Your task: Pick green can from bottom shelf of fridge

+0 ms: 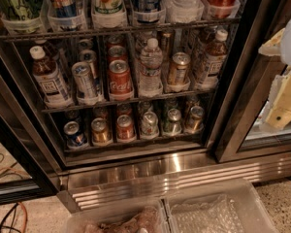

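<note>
The fridge (136, 171) stands open in front of me, with wire racks and a ribbed steel base. The bottom shelf (136, 143) holds a row of short cans. The green can (173, 121) stands upright, second from the right, between a paler silvery-white can (149, 124) on its left and a brown-gold can (194, 119) on its right. More cans stand behind it. The gripper (281, 103), cream and white, is at the right edge, outside the fridge, in front of the dark door frame. It is well right of the green can and slightly higher, and holds nothing that I can see.
The rack above (131, 99) holds bottles and taller cans. A dark door frame (242, 106) stands between the gripper and the shelf. Blue (75, 134), gold (101, 131) and red (125, 127) cans fill the shelf's left. Two clear plastic bins (242, 193) lie below. Cables (9, 212) lie at lower left.
</note>
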`<state>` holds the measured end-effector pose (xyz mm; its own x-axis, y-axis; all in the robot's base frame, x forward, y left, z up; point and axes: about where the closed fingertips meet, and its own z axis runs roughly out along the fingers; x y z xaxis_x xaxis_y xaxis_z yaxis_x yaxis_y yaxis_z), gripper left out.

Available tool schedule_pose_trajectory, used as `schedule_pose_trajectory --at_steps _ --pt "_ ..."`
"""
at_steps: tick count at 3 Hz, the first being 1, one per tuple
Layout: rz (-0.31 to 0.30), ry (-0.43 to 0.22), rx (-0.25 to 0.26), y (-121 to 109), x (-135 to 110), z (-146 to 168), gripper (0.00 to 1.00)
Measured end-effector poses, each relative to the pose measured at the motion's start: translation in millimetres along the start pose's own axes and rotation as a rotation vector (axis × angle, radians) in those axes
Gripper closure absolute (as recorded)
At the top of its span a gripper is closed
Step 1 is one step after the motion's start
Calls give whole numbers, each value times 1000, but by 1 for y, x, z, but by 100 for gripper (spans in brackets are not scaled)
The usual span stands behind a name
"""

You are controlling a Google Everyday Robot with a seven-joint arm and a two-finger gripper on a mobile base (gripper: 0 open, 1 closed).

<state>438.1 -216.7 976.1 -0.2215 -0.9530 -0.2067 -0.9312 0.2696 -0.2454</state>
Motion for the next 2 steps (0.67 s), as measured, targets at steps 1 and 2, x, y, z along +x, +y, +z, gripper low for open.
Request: schedule_pose_trajectory --at_steps 1,2 --pt "0 0 0 0 0 0 0" --pt "27 -12 -12 5 3 14 0"
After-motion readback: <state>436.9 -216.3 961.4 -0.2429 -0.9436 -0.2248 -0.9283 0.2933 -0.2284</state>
